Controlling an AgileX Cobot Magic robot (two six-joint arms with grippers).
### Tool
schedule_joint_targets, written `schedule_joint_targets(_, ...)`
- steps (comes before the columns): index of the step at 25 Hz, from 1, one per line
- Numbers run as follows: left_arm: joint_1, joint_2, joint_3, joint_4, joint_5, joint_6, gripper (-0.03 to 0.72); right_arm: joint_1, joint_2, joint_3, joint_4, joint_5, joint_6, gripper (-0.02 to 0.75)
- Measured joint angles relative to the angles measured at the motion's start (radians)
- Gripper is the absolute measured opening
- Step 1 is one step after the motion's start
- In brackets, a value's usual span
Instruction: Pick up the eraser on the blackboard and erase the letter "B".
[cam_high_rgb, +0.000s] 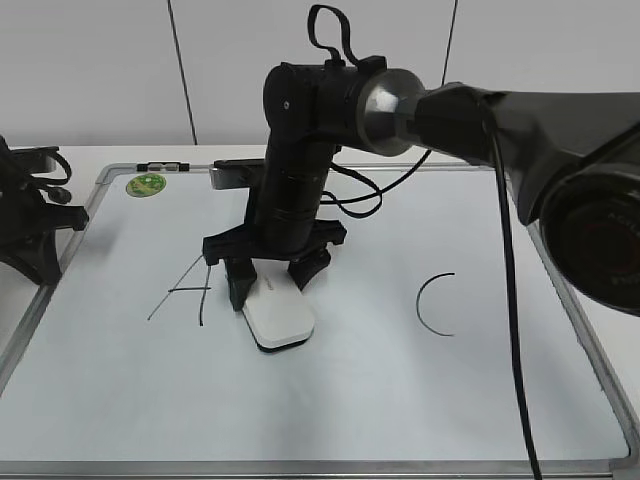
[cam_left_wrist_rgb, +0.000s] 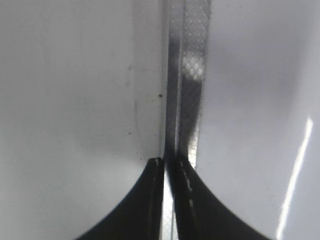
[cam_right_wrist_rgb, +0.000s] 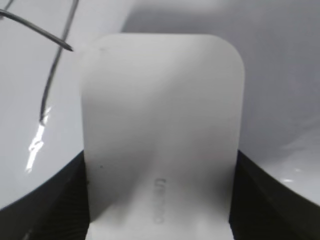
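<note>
The white eraser (cam_high_rgb: 280, 315) lies flat on the blackboard (cam_high_rgb: 400, 400), between the letter "A" (cam_high_rgb: 185, 292) and the letter "C" (cam_high_rgb: 437, 304). My right gripper (cam_high_rgb: 270, 278) reaches across from the right and is shut on the eraser's far end. In the right wrist view the eraser (cam_right_wrist_rgb: 160, 110) fills the space between the jaws (cam_right_wrist_rgb: 160, 155), with strokes of the "A" (cam_right_wrist_rgb: 50, 85) to its left. No letter "B" shows; the spot under the eraser and gripper is hidden. My left gripper (cam_left_wrist_rgb: 169, 162) is shut and empty above the board's metal frame (cam_left_wrist_rgb: 190, 100).
A small green round magnet (cam_high_rgb: 146, 185) sits at the board's far left corner. The left arm (cam_high_rgb: 25, 215) rests off the board's left edge. A dark object (cam_high_rgb: 232, 177) lies on the top frame beside the magnet. A cable (cam_high_rgb: 505, 260) hangs across the right side.
</note>
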Motion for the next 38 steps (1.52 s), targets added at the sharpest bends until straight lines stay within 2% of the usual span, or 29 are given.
schedule_joint_targets(5, 0.000, 0.000, 0.000, 0.000, 0.000, 0.000, 0.029, -0.049, -0.031, 0.011, -0.077, 0.010, 0.000, 0.526)
schedule_joint_targets(14, 0.000, 0.000, 0.000, 0.000, 0.000, 0.000, 0.029, -0.222, -0.121, 0.013, -0.170, 0.012, 0.004, 0.526)
schedule_joint_targets(19, 0.000, 0.000, 0.000, 0.000, 0.000, 0.000, 0.029, -0.302, -0.180, 0.098, -0.235, 0.012, 0.026, 0.526)
schedule_joint_targets(24, 0.000, 0.000, 0.000, 0.000, 0.000, 0.000, 0.029, -0.393, -0.220, 0.186, -0.241, 0.012, 0.039, 0.526)
schedule_joint_targets(31, 0.000, 0.000, 0.000, 0.000, 0.000, 0.000, 0.029, -0.511, -0.226, 0.206, -0.253, 0.014, 0.043, 0.526)
schedule_joint_targets(38, 0.000, 0.000, 0.000, 0.000, 0.002, 0.000, 0.029, -0.539, -0.228, 0.207, -0.253, 0.014, 0.043, 0.526)
